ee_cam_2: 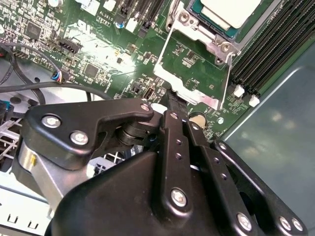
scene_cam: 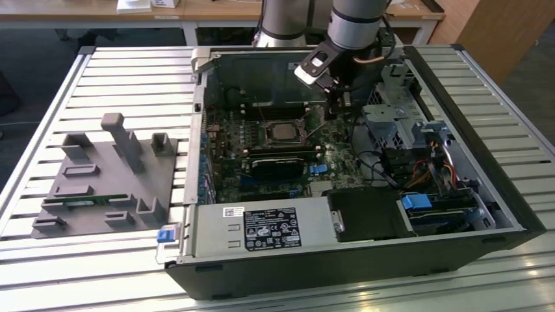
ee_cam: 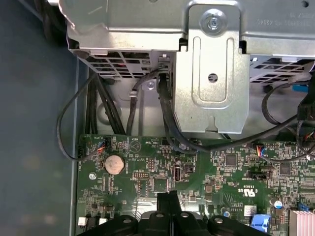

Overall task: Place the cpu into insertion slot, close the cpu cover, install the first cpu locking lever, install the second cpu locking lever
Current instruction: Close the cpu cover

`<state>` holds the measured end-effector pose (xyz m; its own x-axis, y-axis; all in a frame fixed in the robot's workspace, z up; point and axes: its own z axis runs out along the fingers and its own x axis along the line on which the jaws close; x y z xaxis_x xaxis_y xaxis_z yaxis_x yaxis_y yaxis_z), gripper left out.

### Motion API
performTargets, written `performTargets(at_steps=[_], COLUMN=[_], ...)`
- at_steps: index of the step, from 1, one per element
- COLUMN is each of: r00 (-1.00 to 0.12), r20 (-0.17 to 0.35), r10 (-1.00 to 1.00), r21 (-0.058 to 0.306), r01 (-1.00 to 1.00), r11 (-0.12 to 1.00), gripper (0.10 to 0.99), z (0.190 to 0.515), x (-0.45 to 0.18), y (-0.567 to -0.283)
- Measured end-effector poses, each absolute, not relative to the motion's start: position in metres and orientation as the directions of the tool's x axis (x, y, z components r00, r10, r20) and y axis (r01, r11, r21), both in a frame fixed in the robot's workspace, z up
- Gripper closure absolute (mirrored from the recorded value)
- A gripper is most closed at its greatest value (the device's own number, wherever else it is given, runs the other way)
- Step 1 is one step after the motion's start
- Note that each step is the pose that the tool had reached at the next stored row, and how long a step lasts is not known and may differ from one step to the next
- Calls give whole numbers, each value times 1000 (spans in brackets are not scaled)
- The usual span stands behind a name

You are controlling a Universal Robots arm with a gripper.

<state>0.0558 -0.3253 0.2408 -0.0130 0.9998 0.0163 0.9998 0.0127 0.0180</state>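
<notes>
A: Claw state?
B: The gripper (ee_cam_2: 173, 101) is closed, its two tips pressed together with nothing visible between them. It sits at the free edge of the cpu cover (ee_cam_2: 194, 94); I cannot tell whether they touch.
A: Chip location?
B: The cpu (ee_cam_2: 231, 10) is seated in the insertion slot (ee_cam_2: 211, 39), silver top up. I judge step one done.
A: Remaining?
B: The cover is tilted open above the motherboard (ee_cam_2: 98, 49). Closing it and both locking levers are not yet done.

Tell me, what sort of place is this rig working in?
Likely a robotics lab or workshop: an open computer case sits on a slatted metal table, a grey fixture block beside it, wooden desks behind.
</notes>
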Motion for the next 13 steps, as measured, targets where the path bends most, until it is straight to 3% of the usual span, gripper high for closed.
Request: performTargets(at_steps=[13], r00=[-13], r20=[16], r10=[1000], r21=[18], r01=[1000], r11=[13], gripper=[980], z=[241], x=[51], y=[-325])
